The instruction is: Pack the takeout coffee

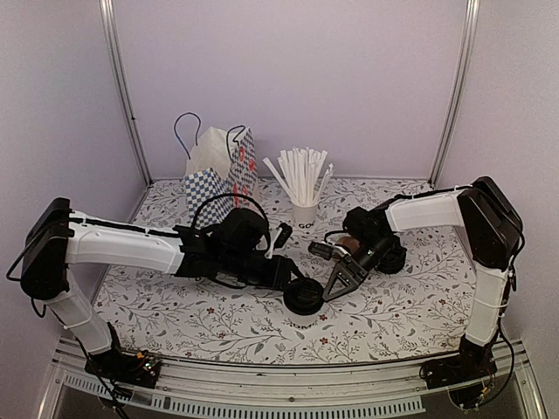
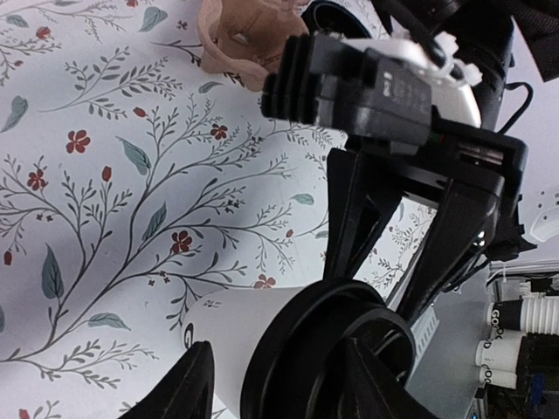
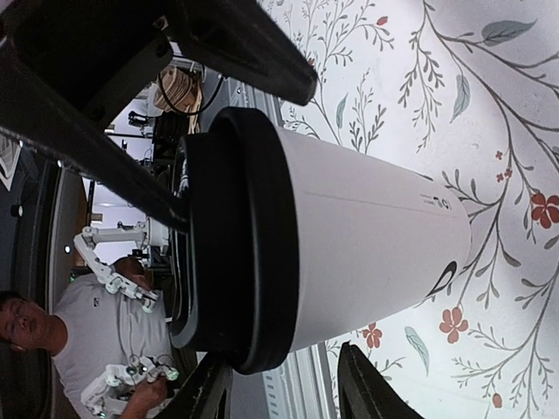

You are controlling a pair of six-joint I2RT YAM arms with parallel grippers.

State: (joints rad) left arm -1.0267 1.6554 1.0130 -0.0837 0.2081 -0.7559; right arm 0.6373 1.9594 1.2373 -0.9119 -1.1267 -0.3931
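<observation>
Coffee cup (image 1: 304, 302) stands on the flowery counter (image 1: 175, 316). The left jaws and the right jaws sit around its black lid (image 3: 234, 244). I cannot tell if either squeezes it.

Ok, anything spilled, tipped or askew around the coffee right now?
Nothing spilled or tipped. The takeout coffee stands upright on the table and its black lid looks seated level. The only oddity is that the left gripper and the right gripper crowd it from both sides, jaws apart.

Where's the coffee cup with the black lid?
Top view: the coffee cup stands front and centre on the table, between the left pincer and right pincer.
</observation>
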